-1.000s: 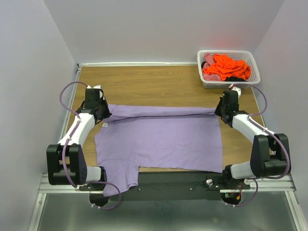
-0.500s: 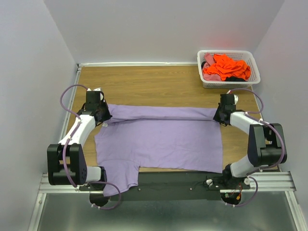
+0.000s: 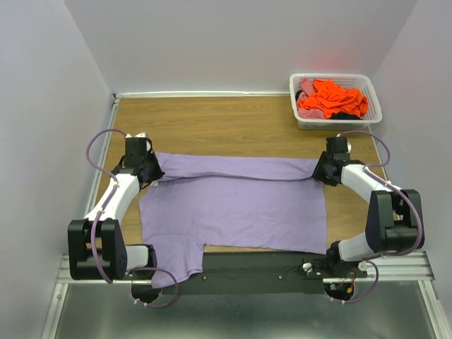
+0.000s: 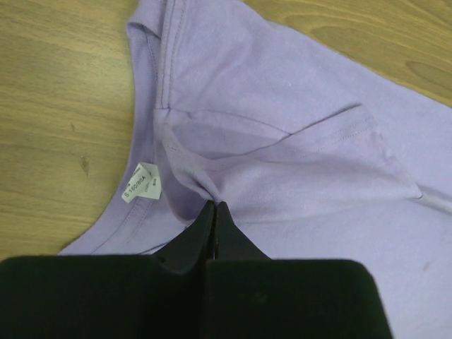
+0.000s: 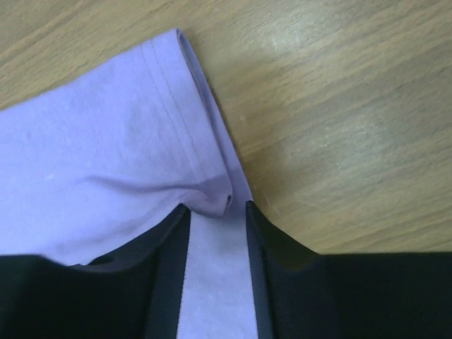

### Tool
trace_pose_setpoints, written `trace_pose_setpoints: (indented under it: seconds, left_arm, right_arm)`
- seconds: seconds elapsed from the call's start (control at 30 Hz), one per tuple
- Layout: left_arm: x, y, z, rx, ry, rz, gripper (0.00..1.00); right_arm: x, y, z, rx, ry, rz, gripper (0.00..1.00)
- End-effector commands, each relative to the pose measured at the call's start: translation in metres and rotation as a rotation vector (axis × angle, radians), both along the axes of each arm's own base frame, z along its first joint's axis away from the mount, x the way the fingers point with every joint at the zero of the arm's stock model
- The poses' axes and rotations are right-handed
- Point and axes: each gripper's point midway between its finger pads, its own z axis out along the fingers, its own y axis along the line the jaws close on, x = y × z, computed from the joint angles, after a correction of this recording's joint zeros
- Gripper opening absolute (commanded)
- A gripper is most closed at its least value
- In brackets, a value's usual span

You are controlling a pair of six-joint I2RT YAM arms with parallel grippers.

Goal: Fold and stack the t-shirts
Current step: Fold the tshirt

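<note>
Top external first: got the lavender t-shirt (image 3: 233,201) spread flat on the table (image 3: 226,123), reaching from one hand to the other. Left hand (image 3: 145,168) clamped tight on a pinch of fabric, just beside the white neck label (image 4: 141,183). Right hand (image 3: 319,171) released, fingers (image 5: 169,268) parted around a bunched hem corner. Well beyond that hand, a white basket (image 3: 332,124) holding orange and pink t-shirts (image 3: 332,99).

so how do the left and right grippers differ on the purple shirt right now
The left gripper is shut, pinching a fold of the lavender shirt; the right gripper has its jaws apart, with cloth lying loose between them. The left gripper sits by the white neck label; the right gripper sits at a stitched hem corner. Both are low at the shirt's folded far edge.
</note>
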Motion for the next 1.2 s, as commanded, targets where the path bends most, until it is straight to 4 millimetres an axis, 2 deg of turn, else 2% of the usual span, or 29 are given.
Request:
trace_pose_setpoints:
  seconds: [0.0, 0.07, 0.13, 0.17, 0.2, 0.3, 0.37, 0.43, 0.47, 0.53, 0.57, 0.63, 0.67, 0.73, 0.77, 0.8, 0.83, 0.9, 0.93, 1.0, 1.03, 1.07, 1.1, 1.17]
  left_arm:
    - [-0.012, -0.004, 0.004, -0.038, -0.015, 0.013, 0.10]
    - [-0.014, -0.006, 0.011, -0.049, -0.039, 0.010, 0.27]
    - [-0.017, -0.008, 0.016, -0.065, -0.054, 0.012, 0.40]
    - [-0.016, -0.008, 0.025, -0.068, -0.086, 0.015, 0.49]
    - [-0.014, -0.007, 0.032, -0.066, -0.107, 0.026, 0.52]
    - [-0.005, 0.000, 0.055, -0.041, -0.168, 0.054, 0.61]
    - [0.002, 0.002, 0.065, -0.032, -0.196, 0.059, 0.66]
    - [0.013, 0.002, 0.074, -0.032, -0.233, 0.052, 0.66]
    - [0.018, 0.000, 0.067, -0.038, -0.212, 0.041, 0.66]
    - [0.031, -0.004, 0.066, -0.050, -0.216, 0.022, 0.66]
    - [0.036, -0.007, 0.050, -0.059, -0.166, 0.008, 0.56]
    - [0.049, -0.009, 0.045, -0.069, -0.158, -0.002, 0.45]
    - [0.053, -0.011, 0.028, -0.074, -0.114, -0.012, 0.39]
    - [0.063, -0.011, 0.020, -0.071, -0.108, -0.017, 0.36]
    - [0.066, -0.010, 0.004, -0.064, -0.070, -0.019, 0.32]
    - [0.073, -0.009, 0.002, -0.061, -0.072, -0.020, 0.27]
    - [0.073, -0.010, -0.016, -0.061, -0.022, -0.021, 0.23]
    - [0.081, -0.011, -0.026, -0.067, 0.001, -0.036, 0.20]
    - [0.080, -0.013, -0.042, -0.072, 0.041, -0.043, 0.17]
    - [0.081, -0.015, -0.053, -0.081, 0.072, -0.054, 0.17]
    - [0.084, -0.015, -0.056, -0.082, 0.072, -0.053, 0.17]
    - [0.084, -0.013, -0.067, -0.076, 0.095, -0.045, 0.17]
    - [0.087, -0.008, -0.069, -0.061, 0.098, -0.029, 0.17]
    - [0.089, -0.005, -0.081, -0.072, 0.127, -0.023, 0.17]
  right_arm:
    - [-0.007, 0.003, 0.019, 0.029, -0.008, 0.003, 0.49]
    - [-0.007, 0.003, 0.030, 0.028, -0.039, 0.007, 0.54]
    - [-0.005, 0.004, 0.039, 0.034, -0.067, 0.016, 0.55]
    - [-0.003, 0.006, 0.045, 0.040, -0.083, 0.024, 0.56]
    - [0.004, 0.009, 0.059, 0.052, -0.123, 0.037, 0.56]
    - [0.016, 0.015, 0.083, 0.059, -0.199, 0.094, 0.56]
    - [0.021, 0.016, 0.087, 0.056, -0.217, 0.111, 0.56]
    - [0.026, 0.017, 0.085, 0.061, -0.211, 0.112, 0.56]
    - [0.027, 0.018, 0.083, 0.072, -0.207, 0.111, 0.56]
    - [0.033, 0.025, 0.081, 0.109, -0.209, 0.123, 0.56]
    - [0.038, 0.029, 0.077, 0.134, -0.201, 0.119, 0.55]
    - [0.048, 0.031, 0.077, 0.148, -0.226, 0.109, 0.54]
    - [0.053, 0.030, 0.069, 0.147, -0.214, 0.101, 0.52]
    - [0.060, 0.028, 0.061, 0.135, -0.196, 0.094, 0.49]
    - [0.063, 0.026, 0.050, 0.131, -0.170, 0.087, 0.48]
    - [0.066, 0.024, 0.045, 0.126, -0.161, 0.080, 0.45]
    - [0.067, 0.023, 0.039, 0.129, -0.149, 0.075, 0.41]
    - [0.069, 0.021, 0.022, 0.134, -0.118, 0.057, 0.39]
    - [0.069, 0.020, 0.017, 0.140, -0.110, 0.048, 0.39]
    - [0.067, 0.020, 0.002, 0.141, -0.079, 0.042, 0.39]
    - [0.066, 0.007, -0.004, 0.132, -0.065, 0.005, 0.39]
    - [0.066, 0.001, -0.009, 0.122, -0.058, -0.015, 0.39]
    - [0.066, -0.008, -0.017, 0.128, -0.041, -0.041, 0.39]
    - [0.069, -0.018, -0.022, 0.139, -0.039, -0.074, 0.39]
